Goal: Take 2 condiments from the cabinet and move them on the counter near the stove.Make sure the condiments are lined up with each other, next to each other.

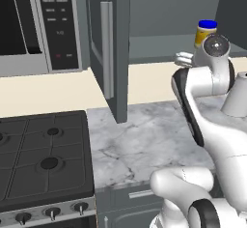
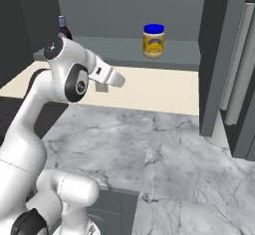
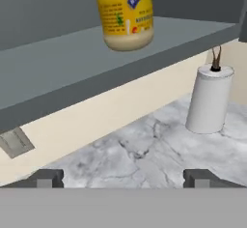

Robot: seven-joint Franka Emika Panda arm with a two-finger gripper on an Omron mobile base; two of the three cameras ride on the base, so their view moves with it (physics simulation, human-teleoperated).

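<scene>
The gripper had its two pale fingers spread wide with nothing between them, aimed up at the shelf from below its front edge. Above them the squat yellow jar with the blue lid stood upright on the grey inner shelf of the dark grey wall cabinet, well apart from the fingers. The smaller dark brown bottle with a narrow neck stood at the far end of the same shelf, half hidden behind the arm's joint in the right base view.

By my reckoning the task was barely begun: the cabinet door was open, but both condiments were on the shelf and neither had reached the white-grey veined marble worktop. Both remained to be fetched, set down near the black gas range with dark grates, and lined up side by side.

Around them, a white paper-towel roll on a dark spindle stood on the worktop below the shelf, and a black-and-silver microwave hung above the range. The open panelled door with its long silver bar handle jutted out between the range and the arm, and looked likely to crowd any carry from shelf to the spot beside the range.
</scene>
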